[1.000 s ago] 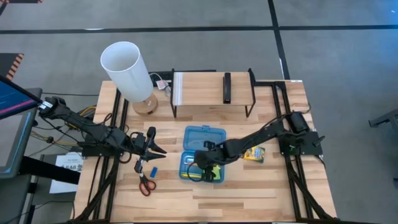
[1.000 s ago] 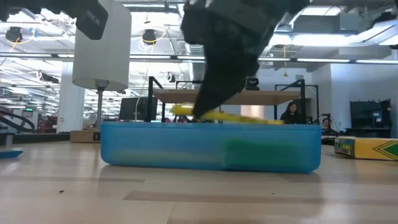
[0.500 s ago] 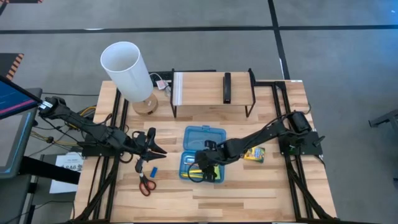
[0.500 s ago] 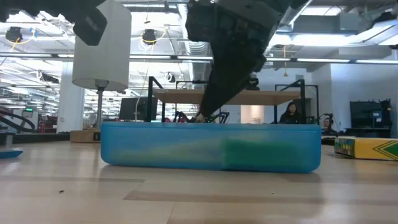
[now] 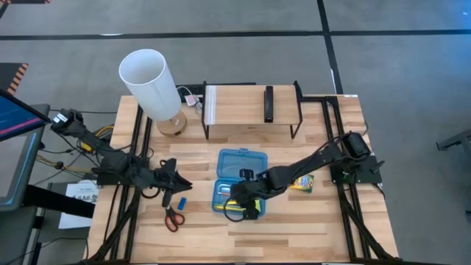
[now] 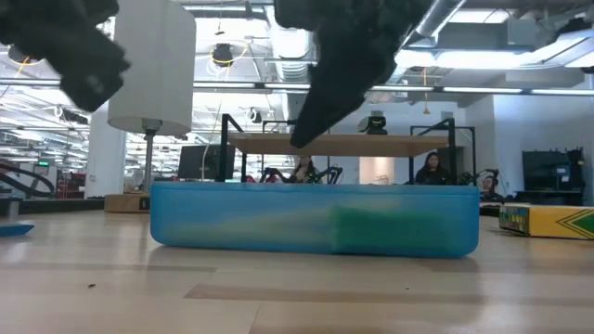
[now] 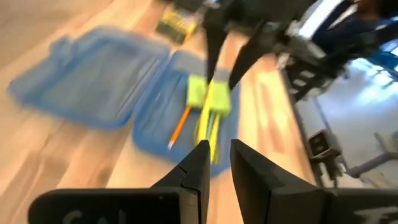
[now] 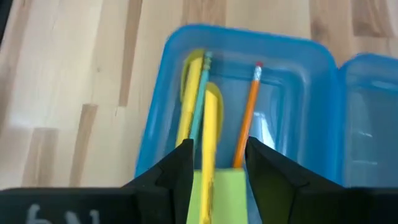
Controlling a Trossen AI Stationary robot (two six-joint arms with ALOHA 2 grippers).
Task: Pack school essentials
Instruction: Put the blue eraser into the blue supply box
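Note:
The blue translucent case (image 5: 237, 184) lies open on the table, its tray (image 8: 249, 81) nearest the front edge. In the tray lie yellow pencils (image 8: 193, 93), a thin light-blue stick (image 8: 202, 87), an orange pencil (image 8: 247, 112) and a green sticky-note pad (image 8: 217, 199). My right gripper (image 8: 217, 155) hangs open just above the tray and holds nothing. My left gripper (image 5: 179, 184) hovers left of the case, its fingers (image 7: 200, 155) a narrow gap apart and empty. Under it lie the blue eraser (image 5: 183, 200) and the red-handled scissors (image 5: 171, 218). The crayon box (image 5: 300, 182) lies flat right of the case.
A white lamp (image 5: 151, 81) stands at the far left. A wooden shelf (image 5: 250, 110) with a black bar (image 5: 268, 103) on top stands behind the case. In the low view the case wall (image 6: 316, 218) fills the middle, with the crayon box (image 6: 548, 221) to its right.
My right gripper has let go of a yellow pencil, which has dropped from rim height into the tray, and has then risen a little. My left gripper has sunk a little toward the table's near edge and has rolled at the wrist.

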